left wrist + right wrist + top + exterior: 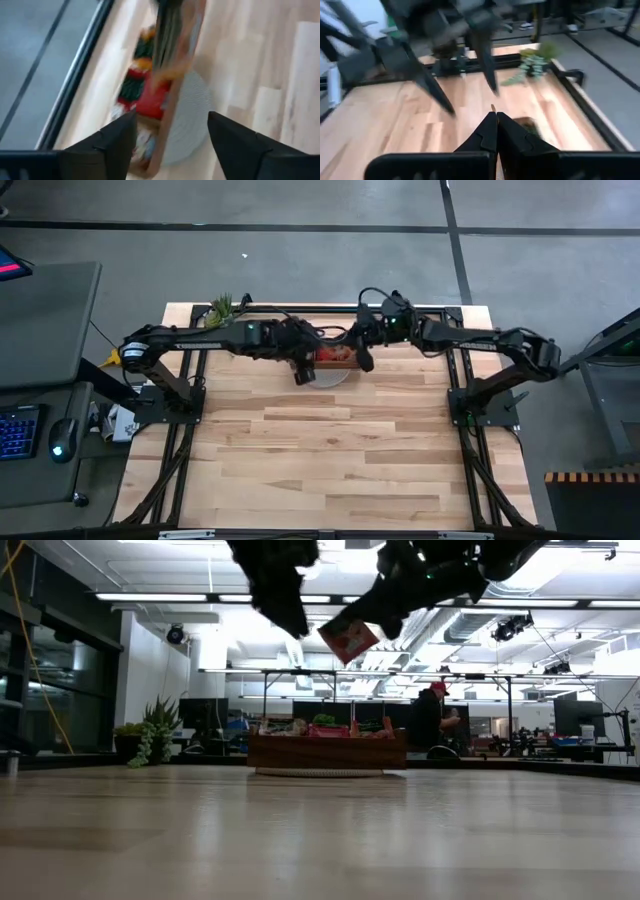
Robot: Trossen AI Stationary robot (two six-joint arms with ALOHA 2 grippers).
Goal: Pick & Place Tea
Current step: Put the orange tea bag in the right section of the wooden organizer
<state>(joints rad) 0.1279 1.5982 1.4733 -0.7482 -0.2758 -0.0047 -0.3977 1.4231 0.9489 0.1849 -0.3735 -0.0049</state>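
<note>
A brown wooden tray holding several red, orange and green tea sachets stands on a round white mat at the far middle of the table. Both arms meet above it. My right gripper is shut on one red tea sachet, high over the tray. My left gripper hangs open just to the sachet's left, touching nothing; its fingers frame the tray below. My right gripper pinches the red sachet's upper edge between its two fingers, which come slanting down from the table's right. The sachet hangs tilted below the fingertips, lifted clear, well above the tray. In the right wrist view only its thin edge shows at the tips.
A small green plant stands at the far left corner of the table. A dark frame rail runs along the far edge. A person stands in the room beyond. The wide near half of the wooden tabletop lies bare.
</note>
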